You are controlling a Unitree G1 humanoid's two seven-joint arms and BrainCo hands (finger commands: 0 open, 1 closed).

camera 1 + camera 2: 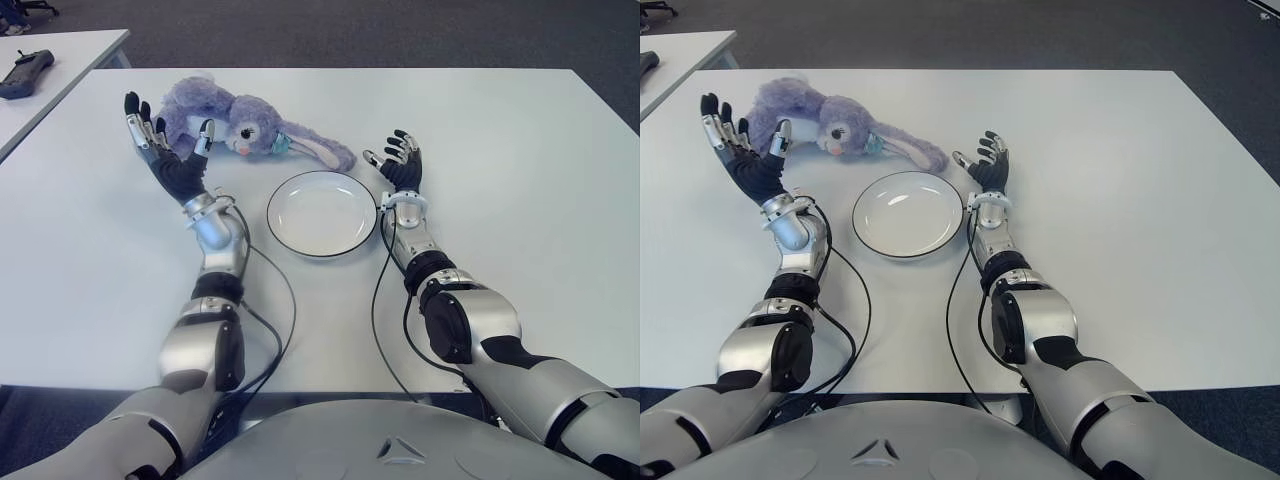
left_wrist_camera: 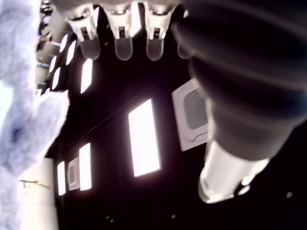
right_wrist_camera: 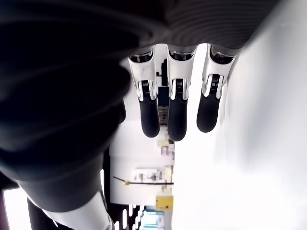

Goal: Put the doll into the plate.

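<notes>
A purple plush doll [image 1: 235,122], a long-eared rabbit, lies on its side on the white table [image 1: 520,180], just beyond the empty plate [image 1: 322,213] and apart from its rim. Its body is to the robot's left, its head near the middle, and its ears trail to the right.

The left hand [image 1: 163,150] is raised just left of the doll's body, palm toward it, with its fingers [image 1: 133,112] spread and holding nothing; the thumb tip shows close against the plush, though contact cannot be confirmed. In the left wrist view, purple fur [image 2: 24,120] fills one edge, beside the open fingers.

The right hand [image 1: 398,163] shows just right of the plate, near the tip of the ears. Its fingers [image 3: 176,110] are extended and relaxed, and it grasps nothing.

Handling, as judged: the doll looks light, soft and compressible, not fragile and not slippery. The fur should give good friction. The thick body or the head offers the firmest hold. The floppy ears would bend and let the toy swing. Being limp, it may sag over the plate's rim when released.

Count:
- one doll
- one plate
- two hands
- one table in use
- a second table [image 1: 70,50] at far left, bearing one dark device [image 1: 25,72]
</notes>
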